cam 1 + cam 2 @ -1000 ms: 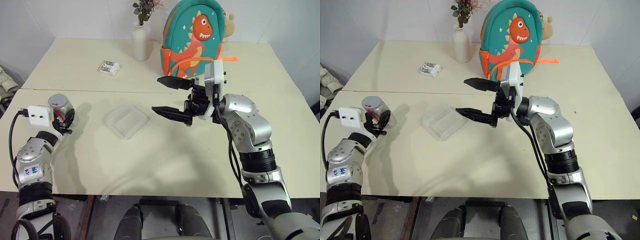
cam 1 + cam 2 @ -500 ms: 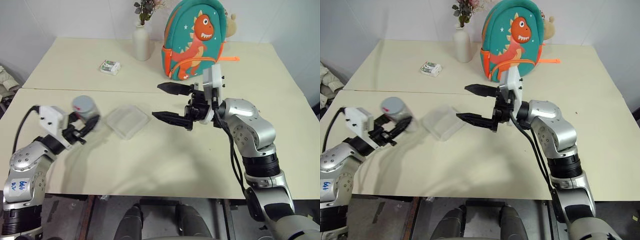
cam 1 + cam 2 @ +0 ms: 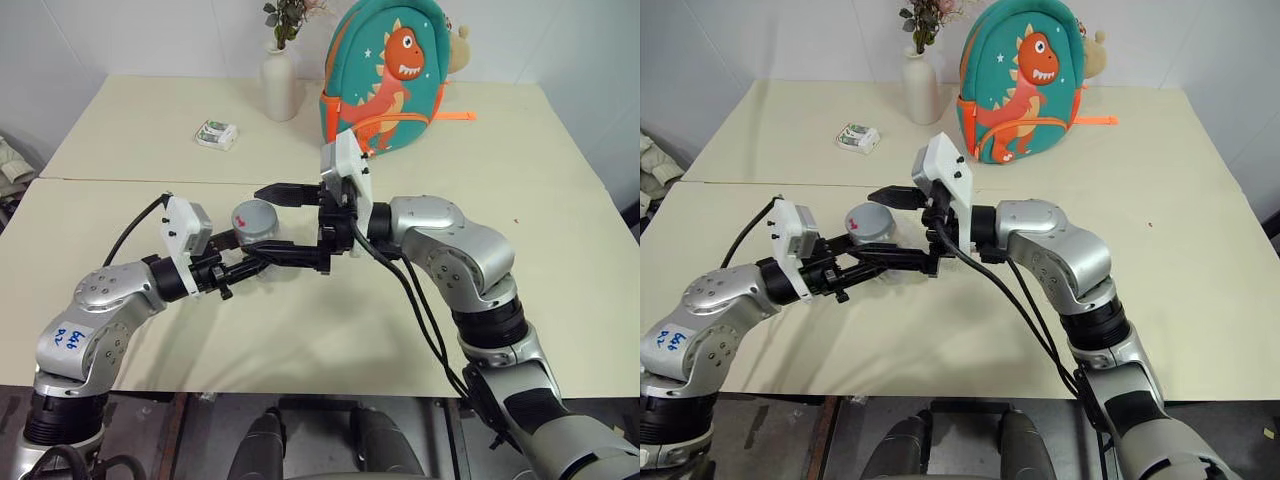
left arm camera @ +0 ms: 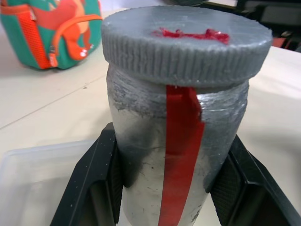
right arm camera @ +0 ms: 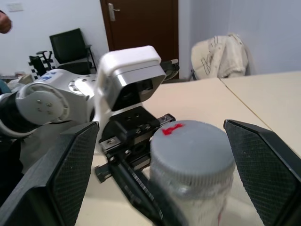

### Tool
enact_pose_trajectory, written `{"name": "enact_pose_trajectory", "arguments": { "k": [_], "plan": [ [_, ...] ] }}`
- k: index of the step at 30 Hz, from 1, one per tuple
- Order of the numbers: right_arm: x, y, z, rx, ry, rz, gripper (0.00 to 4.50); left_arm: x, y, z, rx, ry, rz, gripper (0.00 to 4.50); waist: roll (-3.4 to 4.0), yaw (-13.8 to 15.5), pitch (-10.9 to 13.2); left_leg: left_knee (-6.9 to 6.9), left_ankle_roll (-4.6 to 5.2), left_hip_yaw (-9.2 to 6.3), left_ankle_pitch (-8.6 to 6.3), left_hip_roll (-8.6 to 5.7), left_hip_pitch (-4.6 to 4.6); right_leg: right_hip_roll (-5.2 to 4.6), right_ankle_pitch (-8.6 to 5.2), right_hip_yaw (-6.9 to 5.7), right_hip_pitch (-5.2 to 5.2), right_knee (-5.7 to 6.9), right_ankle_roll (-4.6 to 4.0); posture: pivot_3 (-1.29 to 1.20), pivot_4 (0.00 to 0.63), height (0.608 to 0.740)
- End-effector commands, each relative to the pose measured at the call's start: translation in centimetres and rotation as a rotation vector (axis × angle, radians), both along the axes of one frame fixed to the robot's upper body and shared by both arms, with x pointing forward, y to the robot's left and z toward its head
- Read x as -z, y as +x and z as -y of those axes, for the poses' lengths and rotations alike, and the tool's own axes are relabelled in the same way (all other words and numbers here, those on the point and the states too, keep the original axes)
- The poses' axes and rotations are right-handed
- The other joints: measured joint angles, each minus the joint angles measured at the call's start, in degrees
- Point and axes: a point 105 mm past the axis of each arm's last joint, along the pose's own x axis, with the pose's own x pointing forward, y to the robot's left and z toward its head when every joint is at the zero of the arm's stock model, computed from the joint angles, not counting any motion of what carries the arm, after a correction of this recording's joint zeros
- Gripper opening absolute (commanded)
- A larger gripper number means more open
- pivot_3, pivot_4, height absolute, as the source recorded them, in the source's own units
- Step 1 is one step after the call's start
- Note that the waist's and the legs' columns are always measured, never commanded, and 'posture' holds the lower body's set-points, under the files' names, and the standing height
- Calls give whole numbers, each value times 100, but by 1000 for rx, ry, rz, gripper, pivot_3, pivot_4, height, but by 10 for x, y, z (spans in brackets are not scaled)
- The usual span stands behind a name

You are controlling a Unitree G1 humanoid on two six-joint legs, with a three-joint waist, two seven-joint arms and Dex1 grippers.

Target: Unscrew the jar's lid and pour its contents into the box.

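Observation:
My left gripper (image 3: 246,244) is shut on the jar (image 4: 160,160), a small clear jar with a red strip down its side, held upright above the table. The grey lid (image 3: 251,214) with a red mark sits on top of it. My right gripper (image 3: 256,221) is open, one finger on each side of the lid and clear of it. A corner of the transparent box (image 4: 33,179) lies under the jar, and the arms cover the rest. The contents are hidden behind the jar's cloudy wall.
At the back of the table stand a white vase with flowers (image 3: 279,85) and a teal dinosaur backpack (image 3: 385,75). A small white-and-green packet (image 3: 217,133) lies to the vase's left. A seam (image 3: 100,180) runs across between the two tabletops.
My left arm has swung the jar from the table's left side to the middle, over the box. My right gripper has moved left, and its open fingers now flank the lid.

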Motion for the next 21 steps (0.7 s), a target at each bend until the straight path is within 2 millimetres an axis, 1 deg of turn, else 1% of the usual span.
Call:
{"name": "enact_pose_trajectory", "arguments": {
  "k": [1, 8, 11, 15, 16, 19, 21],
  "plan": [
    [-8, -1, -4, 7, 18, 26, 4500, -10, -3, 8, 37, -4, 41, 1994, 0, -1, 0, 0, 0, 0, 0, 0, 0, 0, 0, 0, 0, 1, 0, 0, 150, 740],
    [-6, 5, -6, 32, 26, 17, 4500, -8, -1, 11, 49, -6, 38, 1994, 0, -3, 0, 0, 0, 0, 0, 0, 0, 1, 0, 0, -1, 1, 0, 0, 150, 740],
    [-6, 7, -5, 40, 30, 13, 3885, -7, 0, 11, 50, -10, 38, 1994, 0, -2, 0, 1, 0, 0, 0, 0, 0, 1, 0, 0, -1, 2, 0, 0, 150, 740],
    [-7, 7, -5, 36, 35, 13, 2643, -7, 0, 10, 50, -7, 35, 1994, 0, -3, 0, 1, 0, 0, 0, 0, 0, 1, 0, 0, -1, 2, 0, 0, 150, 740],
    [-7, 7, -5, 32, 35, 14, 2569, -6, 0, 9, 50, -7, 34, 1994, 0, -3, 0, 1, 0, 0, 0, 0, 0, 1, 0, 0, -1, 2, 0, 0, 150, 740],
    [-8, 6, -3, 10, 31, 19, 2569, -7, -1, 9, 67, -5, 33, 1994, 0, -4, 0, 0, 0, 0, 0, 0, 0, 1, 0, 0, -1, 2, 0, 0, 150, 740],
    [-10, 1, 0, -52, 16, 36, 2569, -7, -5, 11, 117, 4, 30, 1994, 0, -2, 0, 1, 0, 0, 0, 0, 0, 1, 0, 0, -1, 2, 0, 0, 150, 740]
  ]
}}
